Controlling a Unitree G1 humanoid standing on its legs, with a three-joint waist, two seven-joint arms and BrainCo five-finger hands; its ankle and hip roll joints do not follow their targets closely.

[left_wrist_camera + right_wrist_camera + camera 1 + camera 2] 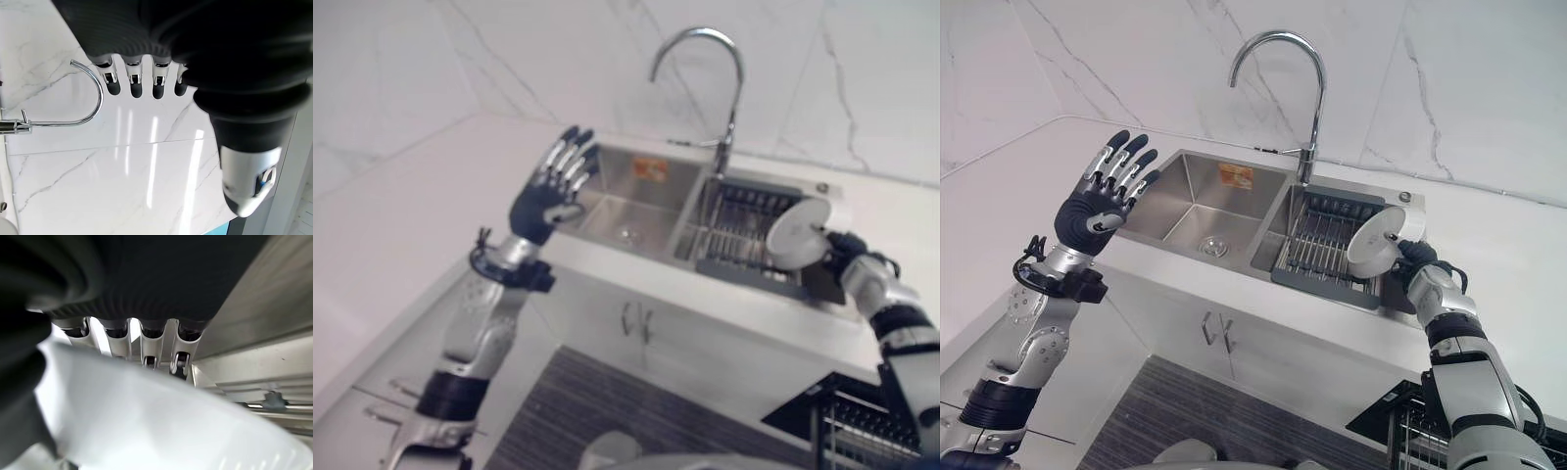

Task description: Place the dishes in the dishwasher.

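Dishes here come down to one white bowl (pixel 1377 243), held on edge above the right end of the double sink (pixel 1197 201). Beneath and beside it, a dark dish rack (pixel 1322 240) sits in the sink's right basin, under the tall curved faucet (pixel 1278 69). At the lower right of the eye views a wire dishwasher rack (pixel 862 421) stands pulled out, well apart from the bowl and lower than it.

Right hand (pixel 1417 257) is clamped on the bowl's rim, with fingers (pixel 149 345) curled behind the white surface in its wrist view. Left hand (pixel 1102 201) hangs raised over the counter by the left basin, fingers spread straight, holding nothing.

To do this step well, I judge the right arm should swing the bowl clear of the sink edge first, keep it on edge, then lower it between the wires before letting go. A tilted bowl could slip, so the grip should stay firm until the rack bears it.
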